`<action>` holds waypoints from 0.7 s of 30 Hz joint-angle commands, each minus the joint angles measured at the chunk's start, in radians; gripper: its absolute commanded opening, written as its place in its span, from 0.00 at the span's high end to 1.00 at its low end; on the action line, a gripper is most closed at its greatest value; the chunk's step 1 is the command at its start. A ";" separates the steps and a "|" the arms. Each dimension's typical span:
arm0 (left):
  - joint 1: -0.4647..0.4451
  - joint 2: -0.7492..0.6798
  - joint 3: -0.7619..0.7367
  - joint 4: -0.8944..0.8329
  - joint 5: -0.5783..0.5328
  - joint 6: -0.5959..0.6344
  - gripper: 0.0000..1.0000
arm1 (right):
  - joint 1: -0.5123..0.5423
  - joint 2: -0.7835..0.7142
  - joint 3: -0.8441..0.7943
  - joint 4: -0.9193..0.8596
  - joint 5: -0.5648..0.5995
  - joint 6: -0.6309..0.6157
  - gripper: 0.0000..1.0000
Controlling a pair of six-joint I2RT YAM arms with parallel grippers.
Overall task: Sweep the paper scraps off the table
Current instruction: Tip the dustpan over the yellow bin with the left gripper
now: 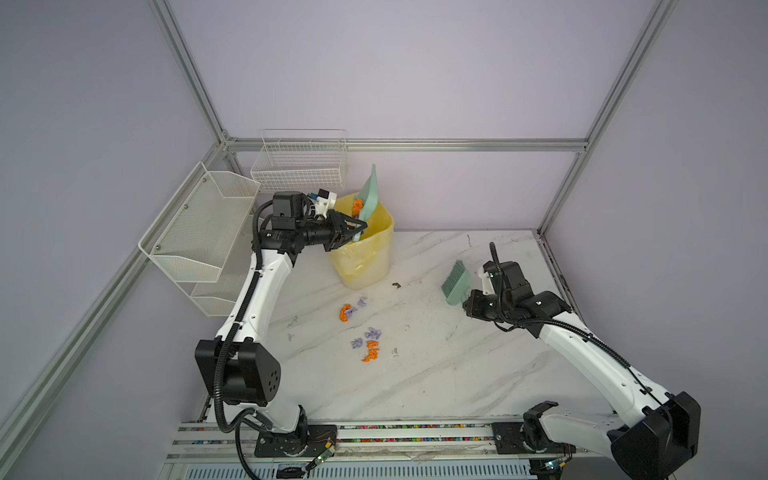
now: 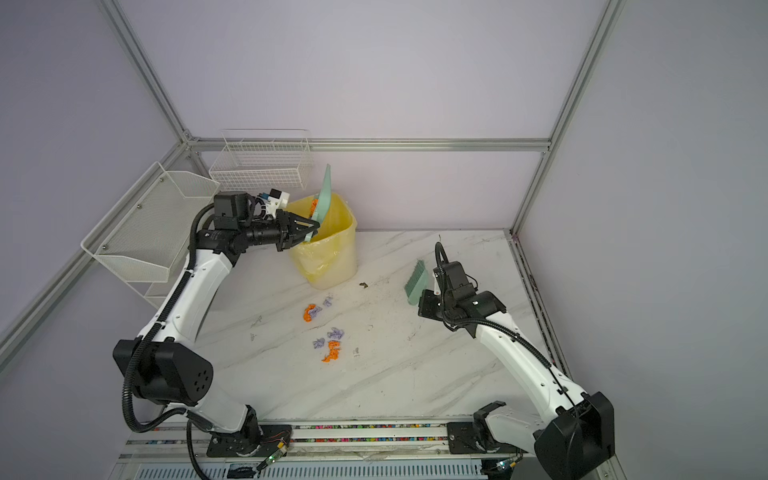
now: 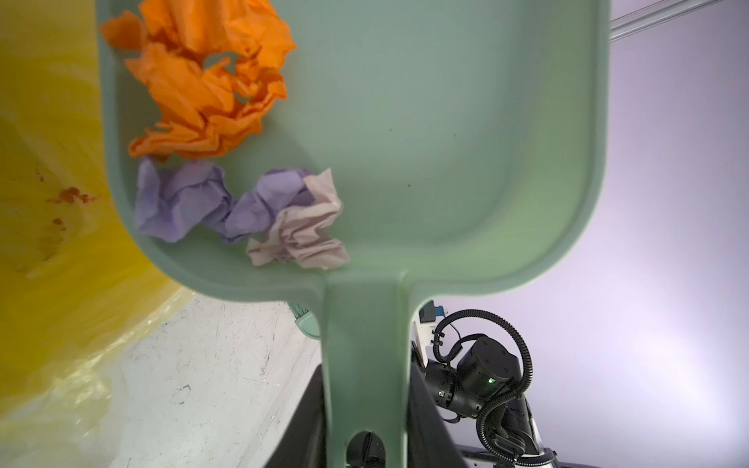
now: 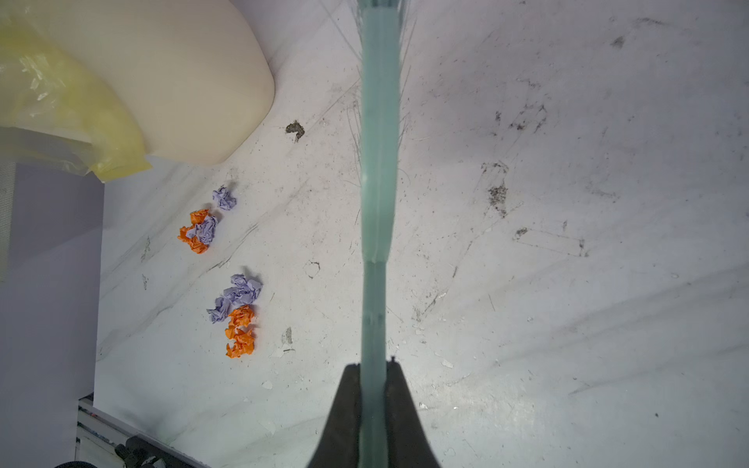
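Observation:
My left gripper (image 1: pixel 359 227) (image 3: pixel 364 372) is shut on the handle of the green dustpan (image 1: pixel 368 195) (image 3: pixel 425 142), held tilted over the yellow-lined bin (image 1: pixel 365 257). An orange wad (image 3: pixel 206 81) and lilac wads (image 3: pixel 182 198) lie inside the pan. More paper scraps lie on the table (image 1: pixel 436 374) in two clusters (image 1: pixel 345 312) (image 1: pixel 371 349), which the right wrist view also shows (image 4: pixel 200 231) (image 4: pixel 239 316). At the right, my right gripper (image 1: pixel 467 301) (image 4: pixel 375 372) is shut on the green brush (image 1: pixel 456 284) (image 4: pixel 377 202), apart from the scraps.
Two white wire baskets (image 1: pixel 199 232) (image 1: pixel 301 162) hang on the left and back walls. A dark speck (image 1: pixel 396 284) lies right of the bin. Aluminium rails (image 1: pixel 374 436) run along the table's front edge between the arm bases.

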 commanded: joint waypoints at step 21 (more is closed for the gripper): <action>0.075 -0.045 -0.321 0.913 0.217 -0.663 0.90 | -0.004 -0.036 -0.013 0.016 -0.025 0.015 1.00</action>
